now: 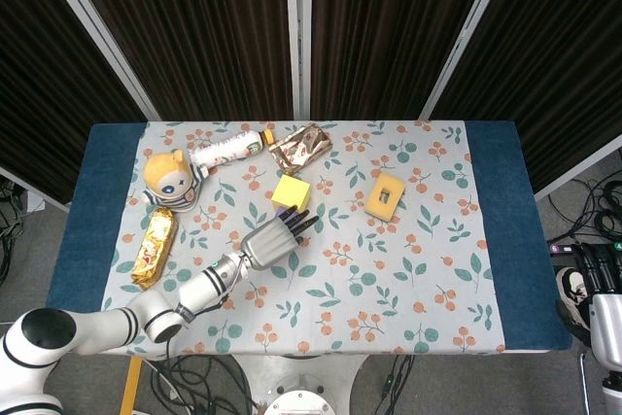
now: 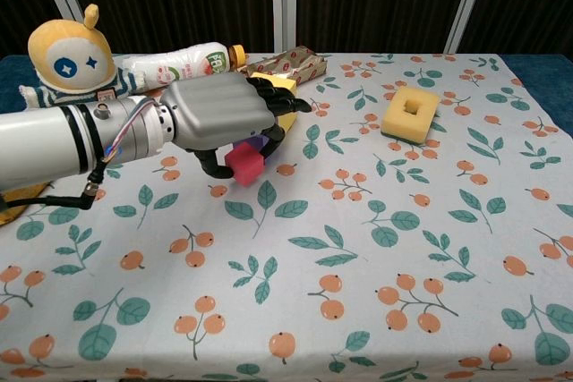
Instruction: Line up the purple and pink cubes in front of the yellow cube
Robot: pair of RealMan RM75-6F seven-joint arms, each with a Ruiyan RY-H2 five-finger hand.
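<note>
My left hand (image 2: 224,118) reaches over the cubes from the left and grips the pink cube (image 2: 246,165) between thumb and fingers, low over the cloth. The purple cube (image 2: 260,142) sits just behind the pink one, under the fingers, and shows as a sliver (image 1: 284,211) in the head view. The yellow cube (image 1: 292,190) stands directly behind it, partly covered by the fingertips (image 2: 285,106). In the head view the left hand (image 1: 270,240) hides the pink cube. My right hand is visible at the right edge of the head view.
A plush doll (image 1: 170,177) and a bottle (image 1: 225,151) lie at the back left, with a patterned packet (image 1: 300,147) beside them. A gold snack pack (image 1: 154,246) lies at the left. A yellow block with a hole (image 1: 386,195) sits to the right.
</note>
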